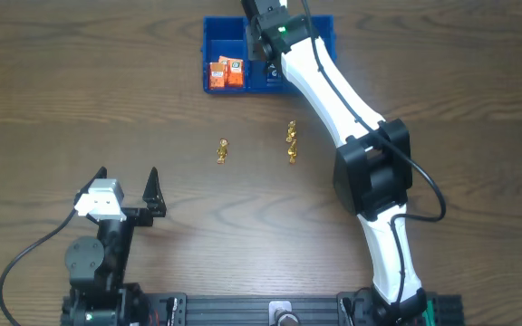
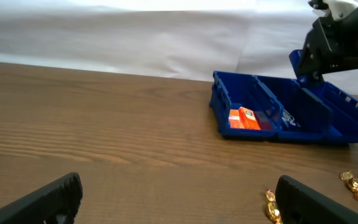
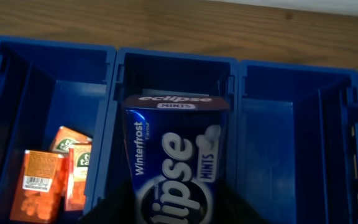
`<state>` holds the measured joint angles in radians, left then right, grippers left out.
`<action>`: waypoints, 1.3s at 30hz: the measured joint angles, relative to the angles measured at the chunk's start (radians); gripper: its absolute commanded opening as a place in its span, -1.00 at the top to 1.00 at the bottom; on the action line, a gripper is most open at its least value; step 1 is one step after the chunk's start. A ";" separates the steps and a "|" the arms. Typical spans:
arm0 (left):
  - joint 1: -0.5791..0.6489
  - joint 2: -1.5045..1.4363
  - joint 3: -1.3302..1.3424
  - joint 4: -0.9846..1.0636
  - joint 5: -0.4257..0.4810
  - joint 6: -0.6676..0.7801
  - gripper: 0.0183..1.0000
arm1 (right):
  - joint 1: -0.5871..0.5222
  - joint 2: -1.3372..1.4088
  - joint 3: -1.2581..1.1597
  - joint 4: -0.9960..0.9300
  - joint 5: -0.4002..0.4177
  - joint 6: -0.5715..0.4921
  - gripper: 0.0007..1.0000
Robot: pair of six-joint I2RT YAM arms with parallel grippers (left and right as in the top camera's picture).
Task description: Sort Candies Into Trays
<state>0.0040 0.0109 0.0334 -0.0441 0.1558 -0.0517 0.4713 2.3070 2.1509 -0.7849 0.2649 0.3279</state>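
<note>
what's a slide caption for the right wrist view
Right gripper holds a blue mint pack over the middle compartment of the blue tray, orange candy packs in the next one.

Overhead looks straight down; left wrist skims low toward the blue tray (image 2: 328,115); right wrist peers closely in.

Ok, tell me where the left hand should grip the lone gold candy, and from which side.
Grip the lone gold candy at its middle, straight down from above. It lies flat on the table, so a sideways approach would likely scrape the wood. Its long axis runs up and down the top view, so the open left hand should close across its width.
</note>
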 measured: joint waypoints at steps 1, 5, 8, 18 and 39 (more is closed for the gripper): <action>0.000 0.000 0.000 0.000 0.000 0.000 -0.99 | 0.000 0.000 0.000 0.001 0.000 -0.003 -1.00; 0.000 0.000 0.000 0.000 0.000 0.000 -1.00 | 0.000 0.000 0.000 0.001 0.000 -0.004 -1.00; 0.000 0.000 0.000 0.000 0.000 0.000 -1.00 | 0.000 0.000 0.000 -0.017 0.000 -0.008 -1.00; 0.000 0.000 0.000 0.000 0.000 0.000 -1.00 | 0.096 -0.082 0.064 -0.382 -0.029 0.045 -1.00; 0.000 0.000 0.000 0.000 0.000 0.000 -0.99 | 0.332 0.010 -0.296 -0.232 -0.217 0.352 -0.94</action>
<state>0.0040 0.0109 0.0334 -0.0441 0.1558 -0.0517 0.8036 2.3169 1.8545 -1.0164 0.0483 0.6796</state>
